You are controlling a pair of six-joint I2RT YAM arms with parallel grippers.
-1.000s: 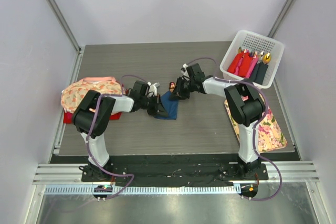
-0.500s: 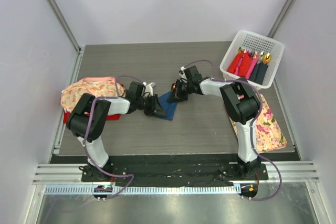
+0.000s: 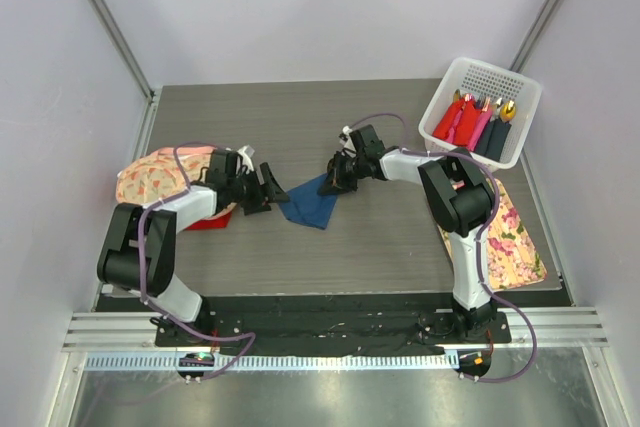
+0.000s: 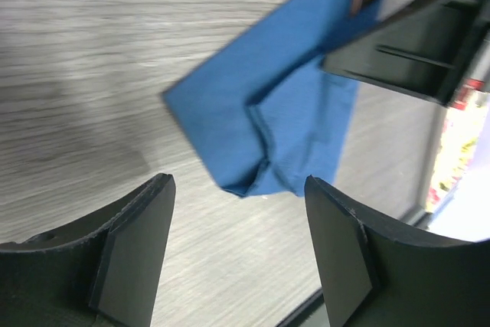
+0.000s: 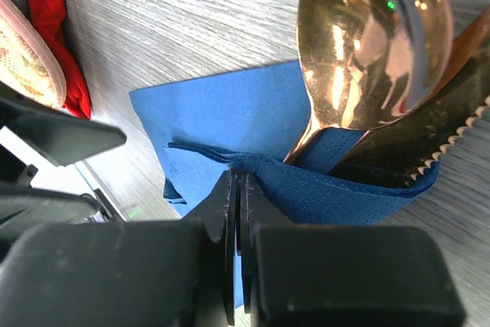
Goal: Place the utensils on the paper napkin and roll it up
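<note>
The dark blue paper napkin (image 3: 311,203) lies partly folded on the table, loosely wrapped over the utensils. A copper spoon (image 5: 367,36) and a serrated knife (image 5: 440,124) poke out of its fold. My right gripper (image 5: 239,178) is shut, pinching a folded edge of the napkin (image 5: 230,116) beside the spoon's neck; in the top view it (image 3: 338,176) sits at the napkin's far right corner. My left gripper (image 4: 239,185) stands open just short of the napkin's (image 4: 283,112) near corner, with only bare table between its fingers, and sits left of it (image 3: 264,190).
A white basket (image 3: 452,79) at the back right holds red, pink and dark rolls. Floral cloths lie at the left (image 3: 150,175) and the right (image 3: 515,242). A red cloth (image 3: 207,220) lies under the left arm.
My left gripper has opened, let go of the napkin and drawn back to the left. The right gripper has shut on the napkin's fold, and the napkin lies flatter.
</note>
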